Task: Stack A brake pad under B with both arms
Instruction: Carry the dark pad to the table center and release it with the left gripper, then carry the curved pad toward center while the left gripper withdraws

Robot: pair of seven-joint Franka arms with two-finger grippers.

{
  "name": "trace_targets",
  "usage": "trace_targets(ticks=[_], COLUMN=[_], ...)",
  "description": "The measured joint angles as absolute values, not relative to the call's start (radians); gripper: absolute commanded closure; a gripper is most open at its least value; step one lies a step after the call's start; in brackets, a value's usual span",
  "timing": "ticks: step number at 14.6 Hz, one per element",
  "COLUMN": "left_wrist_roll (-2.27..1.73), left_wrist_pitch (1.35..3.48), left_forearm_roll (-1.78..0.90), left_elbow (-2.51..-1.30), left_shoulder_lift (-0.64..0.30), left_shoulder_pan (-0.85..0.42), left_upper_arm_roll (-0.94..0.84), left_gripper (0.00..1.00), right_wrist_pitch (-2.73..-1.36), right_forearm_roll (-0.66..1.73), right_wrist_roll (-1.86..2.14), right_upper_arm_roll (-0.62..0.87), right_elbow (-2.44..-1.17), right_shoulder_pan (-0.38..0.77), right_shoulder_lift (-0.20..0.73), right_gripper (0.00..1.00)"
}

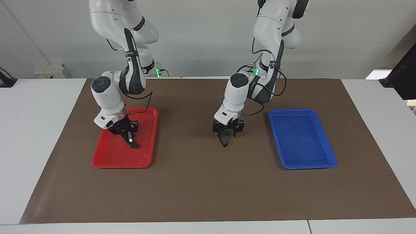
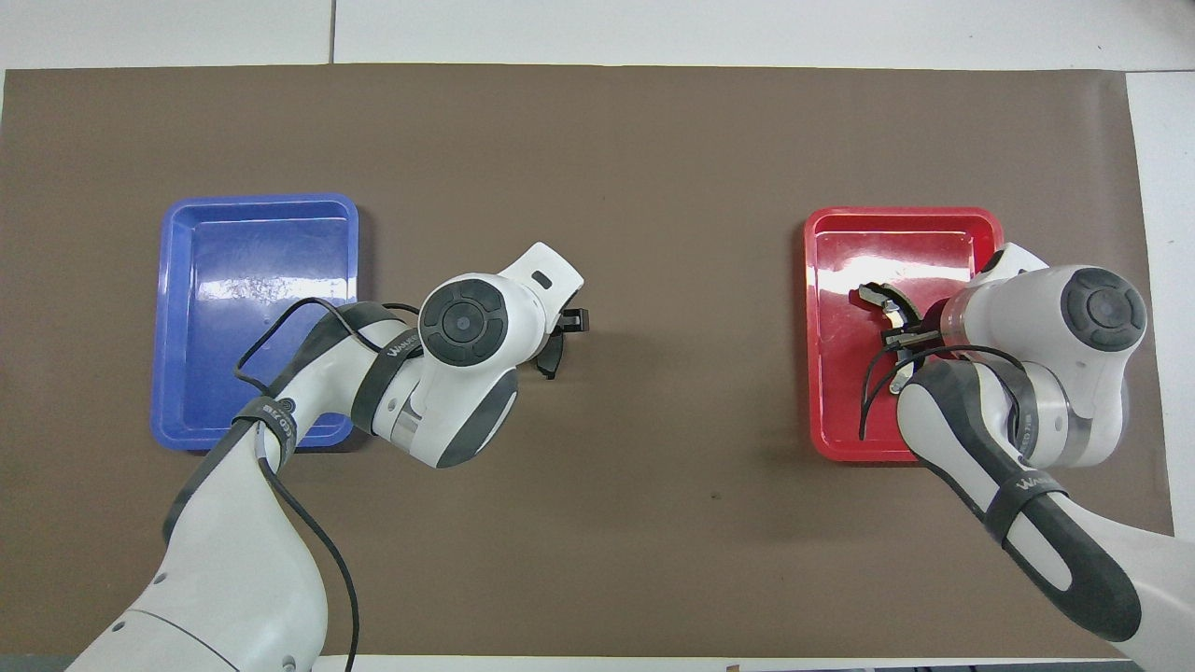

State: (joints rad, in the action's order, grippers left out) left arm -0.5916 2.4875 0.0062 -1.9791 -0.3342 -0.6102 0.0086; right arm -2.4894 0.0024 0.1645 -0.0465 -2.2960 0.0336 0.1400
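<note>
The left end effector (image 1: 225,136) is letting go of the short brake pad (image 1: 224,140) low over the brown mat (image 1: 201,182), while the right end effector (image 1: 125,131) pinches the crescent brake shoe (image 1: 131,143) in the red tray (image 1: 113,161), which must next lift it across.

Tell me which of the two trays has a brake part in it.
The red tray, at the right arm's end of the table: the curved brake shoe lies in it under the right pincer. The blue tray holds nothing.
</note>
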Motion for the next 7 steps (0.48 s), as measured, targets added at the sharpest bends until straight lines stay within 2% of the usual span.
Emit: trace_targets(ticks=[3,7], left_wrist_roll=[-0.475,-0.173], left_wrist_pitch=[2.370,2.085], left_forearm_roll=[0.006,0.006], left_elbow=[-1.955,-1.857], left_shoulder_lift=[-0.267,-0.179], left_shoulder_pan=[-0.527,-0.350], left_upper_arm_roll=[0.015,0.020], left_gripper=[0.02,0.02], right_wrist_pitch=[-2.327,-2.098], right_forearm_roll=[0.003,0.003], right_wrist_roll=[0.120,-0.059], right_upper_arm_roll=[-0.038,0.059], right_elbow=[-2.203,-2.022], right_shoulder_pan=[0.035,0.062], right_shoulder_lift=[0.127,0.121], right_gripper=[1.00,1.00])
